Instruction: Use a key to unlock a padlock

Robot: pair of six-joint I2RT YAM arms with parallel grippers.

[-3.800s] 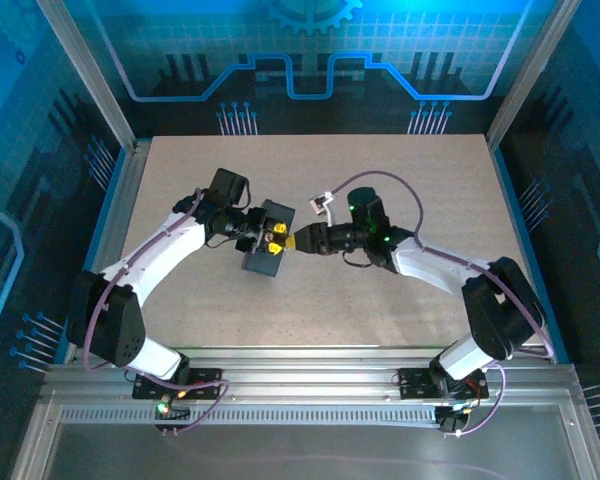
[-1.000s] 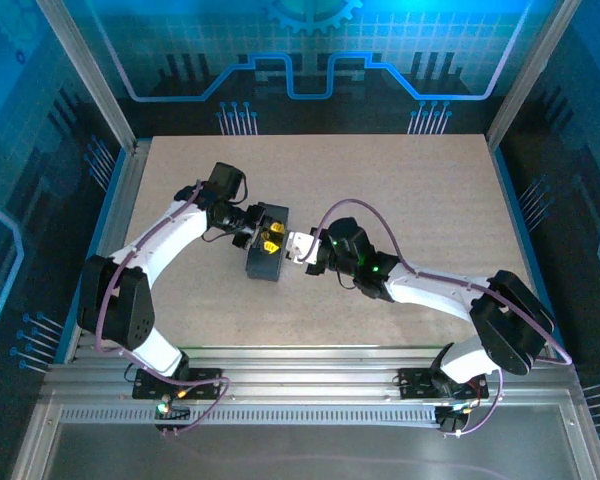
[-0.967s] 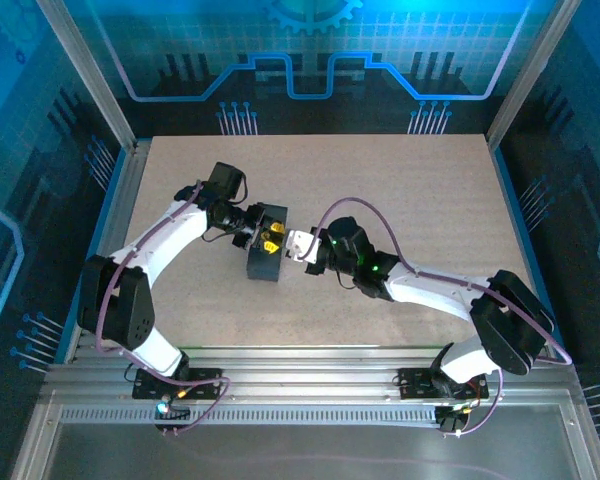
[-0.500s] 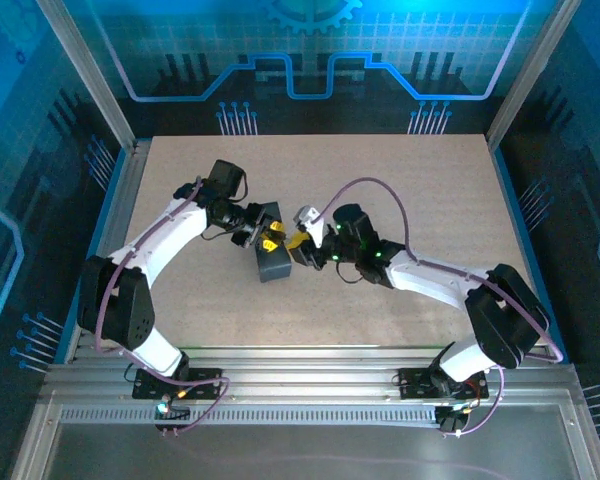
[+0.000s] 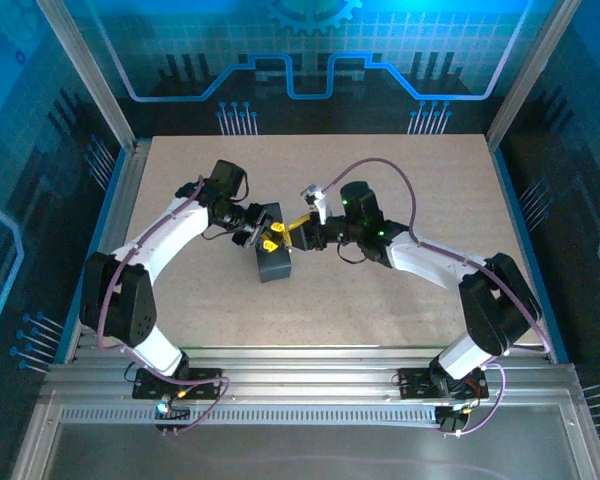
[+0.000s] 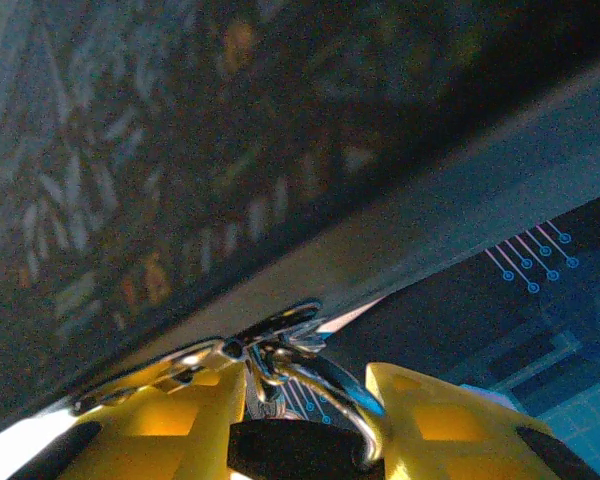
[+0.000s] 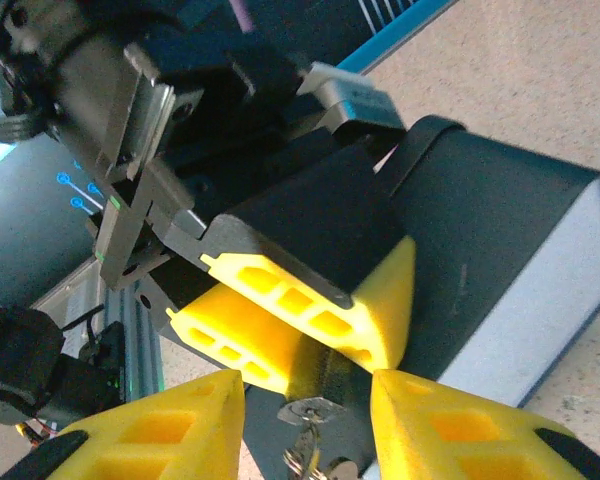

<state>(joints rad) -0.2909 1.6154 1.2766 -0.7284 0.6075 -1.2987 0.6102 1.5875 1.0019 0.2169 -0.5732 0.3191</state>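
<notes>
Top: shows left gripper [image 5: 268, 238] on upper end of box [image 5: 276, 266], middle of table [image 5: 430, 190], right gripper [image 5: 298, 227] tip-on just beside; jaws unreadable here. Left wrist: shows yellow fingers [image 6: 160, 420] pinching padlock [image 6: 290, 450], shackle [image 6: 340, 395] up at box edge. Right wrist: shows own jaws spread, flanking key [image 7: 315, 462] without touching; puts key right below padlock, itself clamped in left fingers beside box; can't tell if inserted.

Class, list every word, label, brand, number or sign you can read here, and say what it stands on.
None readable. The box bears blurred pale swirl marks, not letters; the backdrop has circuit lines and a gear drawing, no words; the padlock is too small to show any stamp.
</notes>
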